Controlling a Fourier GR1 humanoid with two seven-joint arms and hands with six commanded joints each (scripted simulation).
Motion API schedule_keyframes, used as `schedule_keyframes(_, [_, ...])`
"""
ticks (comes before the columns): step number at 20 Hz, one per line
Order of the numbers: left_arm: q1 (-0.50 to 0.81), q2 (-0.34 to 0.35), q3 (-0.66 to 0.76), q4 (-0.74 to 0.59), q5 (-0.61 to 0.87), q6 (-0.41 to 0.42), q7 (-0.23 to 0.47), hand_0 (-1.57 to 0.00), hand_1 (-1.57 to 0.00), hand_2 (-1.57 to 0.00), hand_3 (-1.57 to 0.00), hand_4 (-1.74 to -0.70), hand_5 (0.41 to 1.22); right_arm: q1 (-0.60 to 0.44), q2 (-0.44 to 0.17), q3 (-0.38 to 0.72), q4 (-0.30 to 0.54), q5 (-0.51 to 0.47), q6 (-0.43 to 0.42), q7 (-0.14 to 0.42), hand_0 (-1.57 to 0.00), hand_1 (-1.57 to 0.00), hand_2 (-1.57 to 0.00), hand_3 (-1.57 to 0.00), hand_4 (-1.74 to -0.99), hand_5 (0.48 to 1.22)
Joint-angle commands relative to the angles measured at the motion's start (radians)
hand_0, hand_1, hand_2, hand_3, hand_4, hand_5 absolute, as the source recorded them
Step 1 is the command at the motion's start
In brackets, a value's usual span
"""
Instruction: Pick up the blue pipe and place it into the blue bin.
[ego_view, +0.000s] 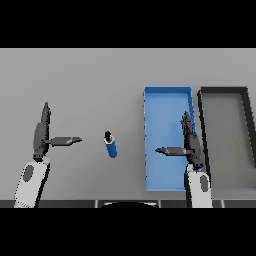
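A short blue pipe (110, 145) with a dark end lies on the grey table, a little left of the blue bin (167, 92). My left hand (42, 134) hovers to the pipe's left, fingers straight and thumb pointing toward it, with a gap between them. Over the bin's right side is my right hand (191, 144), open, thumb stretched left above the bin floor. Neither hand holds anything.
A dark-rimmed grey bin (246, 90) stands right beside the blue bin, at the right edge of the view. Grey table (75, 75) stretches behind and to the left of the pipe.
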Motion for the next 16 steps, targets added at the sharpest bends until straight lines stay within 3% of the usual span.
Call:
schedule_keyframes(1, [0.000,0.001,0.002,0.000,0.001,-0.001,-0.005,0.00,0.00,0.00,0.00,-1.01,0.586,0.000,0.002,0.001,0.000,0.001,-0.002,0.000,0.00,0.00,0.00,0.00,-1.222,0.603])
schedule_keyframes(6, [-0.002,0.013,0.017,0.018,0.015,-0.017,-0.013,0.00,0.00,0.00,0.00,-1.01,0.586,0.010,0.012,0.015,-0.007,0.012,-0.005,-0.004,0.00,0.00,0.00,0.00,-1.222,0.603])
schedule_keyframes(7, [0.031,0.072,-0.020,0.001,0.003,-0.121,-0.076,0.00,0.00,0.00,0.00,-1.01,0.586,0.036,-0.040,0.047,-0.031,0.069,0.018,-0.057,0.00,0.00,0.00,0.00,-1.222,0.603])
schedule_keyframes(9, [0.062,0.143,-0.039,0.006,-0.006,-0.229,-0.144,0.00,0.00,0.00,0.00,-1.01,0.588,0.079,-0.085,0.081,-0.079,0.111,0.045,-0.093,0.00,0.00,0.00,0.00,-1.230,0.601])
schedule_keyframes(16, [0.088,0.191,-0.062,-0.025,0.021,-0.340,-0.199,0.00,0.00,0.00,0.00,-1.02,0.594,0.089,-0.112,0.105,-0.121,0.142,0.056,-0.047,0.00,0.00,0.00,0.00,-1.218,0.589])
